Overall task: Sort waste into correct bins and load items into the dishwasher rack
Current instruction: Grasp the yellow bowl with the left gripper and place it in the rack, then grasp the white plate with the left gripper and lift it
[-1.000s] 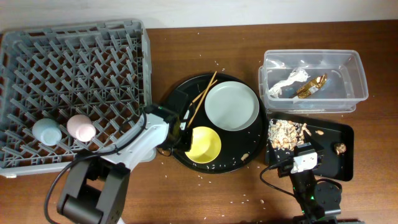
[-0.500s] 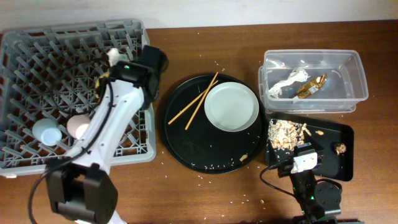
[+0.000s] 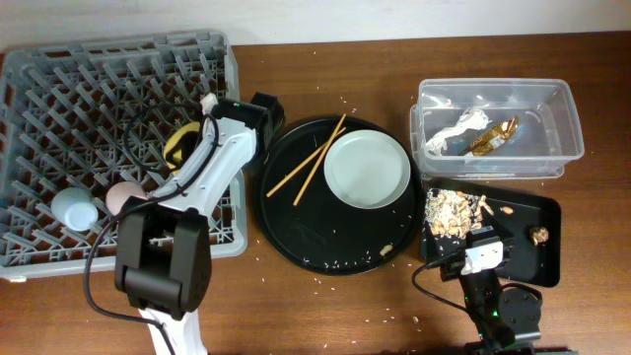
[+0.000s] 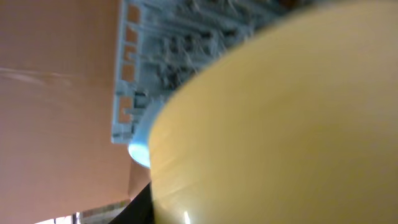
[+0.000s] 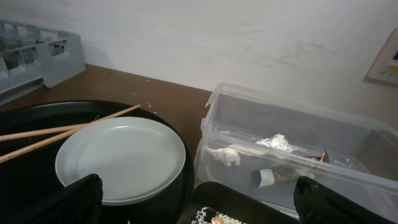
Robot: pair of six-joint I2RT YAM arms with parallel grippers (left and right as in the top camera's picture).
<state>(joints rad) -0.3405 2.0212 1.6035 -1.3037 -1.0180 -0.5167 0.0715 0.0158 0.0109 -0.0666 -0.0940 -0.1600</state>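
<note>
Now left tool (image 3: 190, 139) grips yellow bowl (image 3: 177, 146) over dishwasher rack (image 3: 59, 99).

We see a brown wooden surface (image 3: 335, 306) running up to a white wall (image 3: 394, 20) at the far edge. Near its middle lies a large round black tray (image 3: 315, 232), flat on the surface. Tiny pale crumbs (image 3: 347, 99) are strewn over the wood around it, and more speck the tray's near side. From the right wrist view we make out a beige panel (image 5: 388, 59) on the wall, its small yellow label too blurred to read.
</note>
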